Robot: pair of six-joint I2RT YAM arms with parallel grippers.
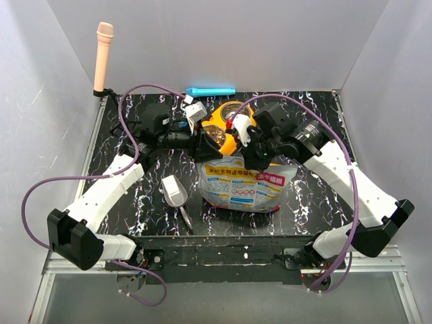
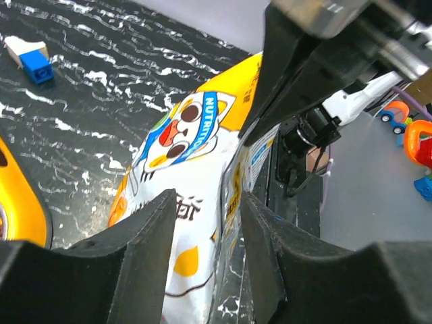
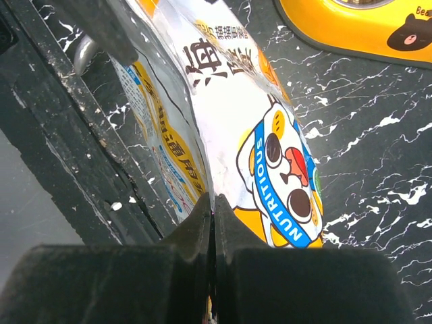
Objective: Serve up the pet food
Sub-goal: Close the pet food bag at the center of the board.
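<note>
A white, blue and yellow foil bag [image 1: 243, 185] lies on the black marbled table in front of the yellow double bowl [image 1: 228, 143]. My right gripper [image 3: 213, 199] is shut on the bag's [image 3: 270, 135] top edge near its middle. At the bag's [image 2: 182, 155] left top corner, my left gripper [image 2: 208, 202] stands open with the edge between its fingers and a gap on both sides. From above, both grippers meet over the bag's far edge, left [image 1: 204, 147] and right [image 1: 253, 158]. No pet food shows plainly; a brownish patch in the bowl's near cup is too small to tell.
A white scoop [image 1: 174, 191] lies left of the bag, handle toward the near edge. A blue bar [image 1: 210, 91] rests at the back wall and a peach rod [image 1: 103, 57] stands at the back left. A small white-and-blue block [image 2: 30, 57] lies on the table.
</note>
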